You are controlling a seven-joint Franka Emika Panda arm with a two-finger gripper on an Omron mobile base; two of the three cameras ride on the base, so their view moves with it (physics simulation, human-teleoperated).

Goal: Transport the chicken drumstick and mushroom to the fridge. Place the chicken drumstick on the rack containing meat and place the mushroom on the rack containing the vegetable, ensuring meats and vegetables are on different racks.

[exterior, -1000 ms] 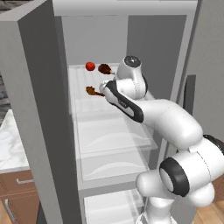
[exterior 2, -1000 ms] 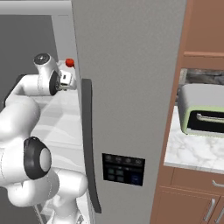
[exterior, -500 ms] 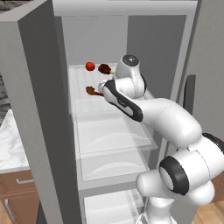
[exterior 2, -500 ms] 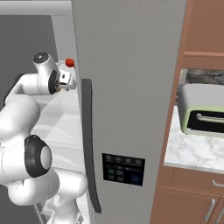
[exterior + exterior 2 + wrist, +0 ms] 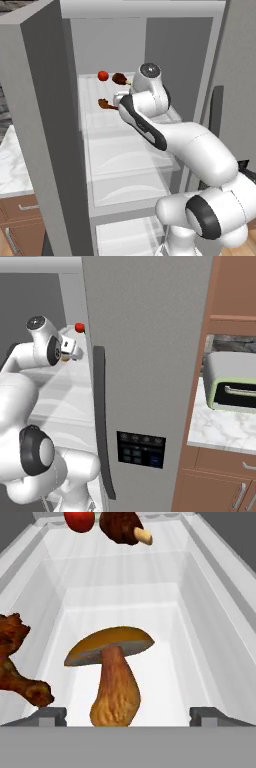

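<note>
We see the mushroom (image 5: 114, 674) lying on its side on a white fridge shelf (image 5: 165, 637), stem toward the hand, between the two finger tips (image 5: 49, 716) of the gripper (image 5: 127, 717), which stand wide apart and touch nothing: the mushroom is released. Just beside it on the same shelf lies the chicken drumstick (image 5: 17, 662), partly cut off by the edge of the hand view. Farther back, the red ball (image 5: 79, 519) and the dark meat chunk (image 5: 121, 527) sit near each other, both clipped by the top edge.

From the left base view, the fridge (image 5: 50, 125) stands open; the arm (image 5: 165, 125) hides the mushroom, while the drumstick (image 5: 105, 103), ball (image 5: 103, 75) and meat (image 5: 120, 78) show as small shapes. In the right base view the grey door (image 5: 145, 356) with its dark handle (image 5: 101, 421) blocks most of the inside; we make out just the ball (image 5: 79, 328) and a tan bit of the mushroom below the gripper.
</note>
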